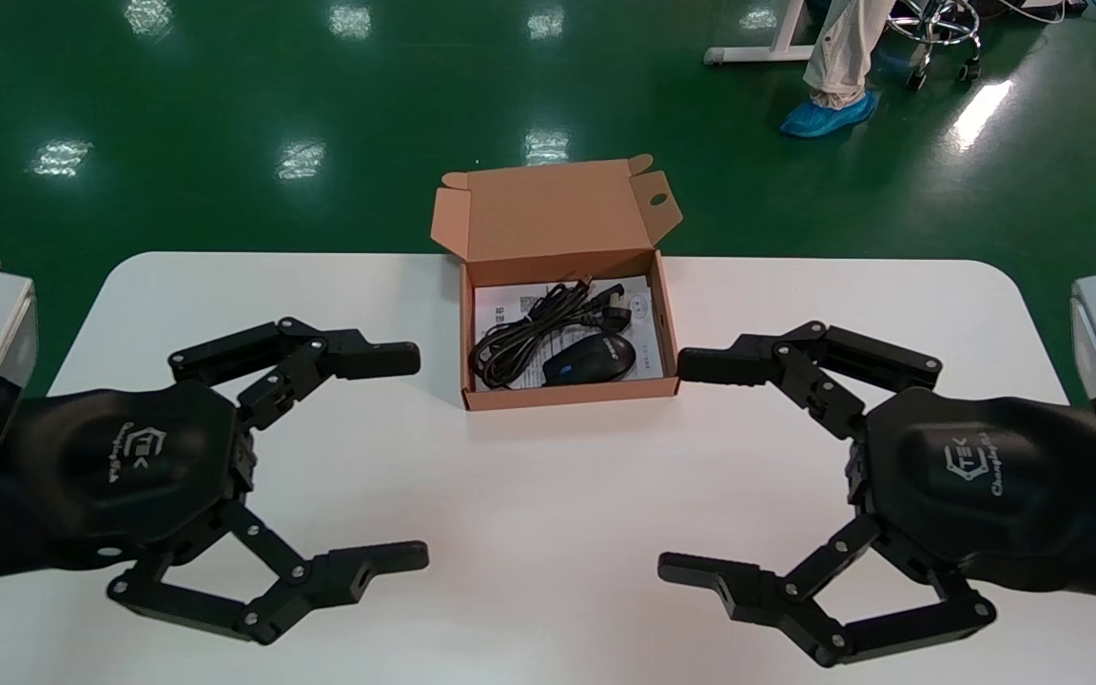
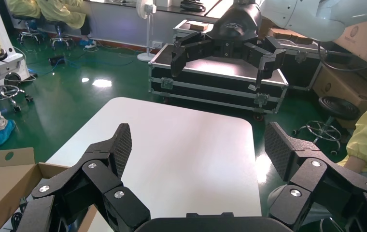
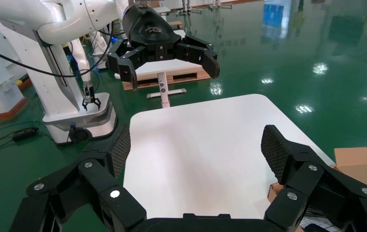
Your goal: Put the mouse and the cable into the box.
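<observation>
I see the mouse [image 1: 590, 359] and the coiled cable [image 1: 529, 333] lying side by side inside the open box [image 1: 572, 392] at the far side of the table [image 1: 548, 533]. My left pincer [image 1: 420, 457] and right pincer [image 1: 672, 466] hover on either side, nearer me than the box, both spread wide and empty.

Black left pincer [image 1: 420, 457], silver screws [image 1: 298, 572], white logo [image 1: 144, 449]

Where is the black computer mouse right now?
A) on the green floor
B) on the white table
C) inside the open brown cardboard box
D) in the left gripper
C: the black computer mouse lies inside the open brown cardboard box, beside the coiled black cable.
</observation>
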Controlling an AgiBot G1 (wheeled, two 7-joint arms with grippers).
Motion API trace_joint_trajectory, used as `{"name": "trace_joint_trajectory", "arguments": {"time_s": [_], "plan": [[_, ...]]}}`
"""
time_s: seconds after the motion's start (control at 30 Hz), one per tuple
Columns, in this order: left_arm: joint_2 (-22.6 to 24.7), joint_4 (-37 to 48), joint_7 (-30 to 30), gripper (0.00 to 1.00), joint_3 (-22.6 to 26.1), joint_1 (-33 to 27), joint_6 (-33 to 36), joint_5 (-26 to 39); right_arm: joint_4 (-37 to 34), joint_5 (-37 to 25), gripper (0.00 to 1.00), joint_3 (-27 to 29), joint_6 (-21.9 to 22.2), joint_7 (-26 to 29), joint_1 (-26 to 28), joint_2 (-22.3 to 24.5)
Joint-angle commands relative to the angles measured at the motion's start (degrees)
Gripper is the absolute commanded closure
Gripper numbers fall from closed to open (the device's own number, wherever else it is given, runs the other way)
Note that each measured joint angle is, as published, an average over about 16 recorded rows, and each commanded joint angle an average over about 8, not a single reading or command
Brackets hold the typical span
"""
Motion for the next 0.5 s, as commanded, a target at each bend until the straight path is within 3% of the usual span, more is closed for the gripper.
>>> {"name": "trace_joint_trajectory", "arguments": {"time_s": [0.03,0.5], "plan": [[0.00,0.00,0.00,0.00,0.00,0.00,0.00,0.00,0.00,0.00,0.00,0.00,0.00,0.00,0.00,0.00],[0.00,0.00,0.00,0.00,0.00,0.00,0.00,0.00,0.00,0.00,0.00,0.00,0.00,0.00,0.00,0.00]]}}
